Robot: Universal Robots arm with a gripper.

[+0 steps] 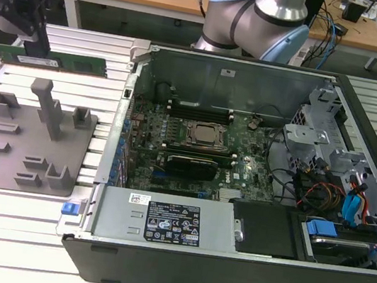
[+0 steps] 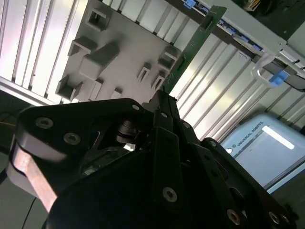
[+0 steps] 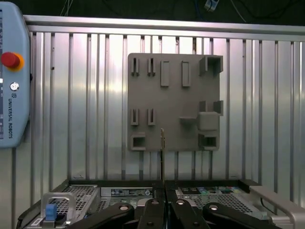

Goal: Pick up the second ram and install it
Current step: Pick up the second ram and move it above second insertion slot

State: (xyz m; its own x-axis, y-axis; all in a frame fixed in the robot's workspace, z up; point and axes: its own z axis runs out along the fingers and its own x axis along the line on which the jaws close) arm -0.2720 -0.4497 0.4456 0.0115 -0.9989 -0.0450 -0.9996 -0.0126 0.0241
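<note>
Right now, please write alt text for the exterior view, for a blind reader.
The hand holds the second ram near the grey fixture plate, at the exterior view's left of an open computer case.

The second ram (image 1: 51,60): a thin green stick with a pale label. I see it pinched near its middle in the claw (image 1: 37,48), level, on edge, lifted above the grey fixture plate (image 1: 19,147).

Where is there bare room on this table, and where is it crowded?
Bare ribbed table lies on the near side of the grey fixture plate, and beside the computer case at the exterior view's right. Crowded: inside the case, and by the plate, where the pincer holds the second ram.
</note>
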